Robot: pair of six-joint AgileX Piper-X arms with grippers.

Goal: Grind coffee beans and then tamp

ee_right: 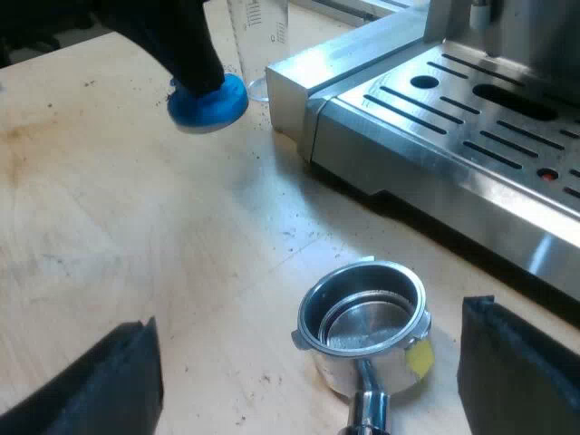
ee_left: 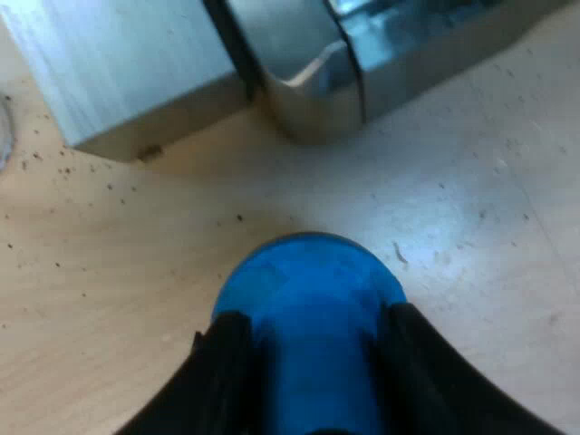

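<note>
Currently left gripper point(ee_left: 313, 367) is closed on the blue tamper point(ee_left: 308, 290), one black finger point(ee_left: 227, 372) pressed to each side of it. Tamper sits low over the wooden table point(ee_left: 109, 299), near the machine point(ee_left: 136, 72) corner; whether its base touches the wood I cannot tell. Dark specks of grounds are scattered on the table around it. From the right wrist view, the same tamper shows beside the measuring glass point(ee_right: 258, 27), which stands just by the machine's corner. Right gripper point(ee_right: 313, 362) hangs with its fingers point(ee_right: 118, 381) spread wide apart, gripping nothing. Between them, lower down, the holder point(ee_right: 362, 313) stands upright on the table, close to the machine's drip tray point(ee_right: 471, 118) but apart from it. Its basket shows bare shiny metal inside, and its handle point(ee_right: 367, 415) points toward the camera. Holder and tamper are well apart
</note>
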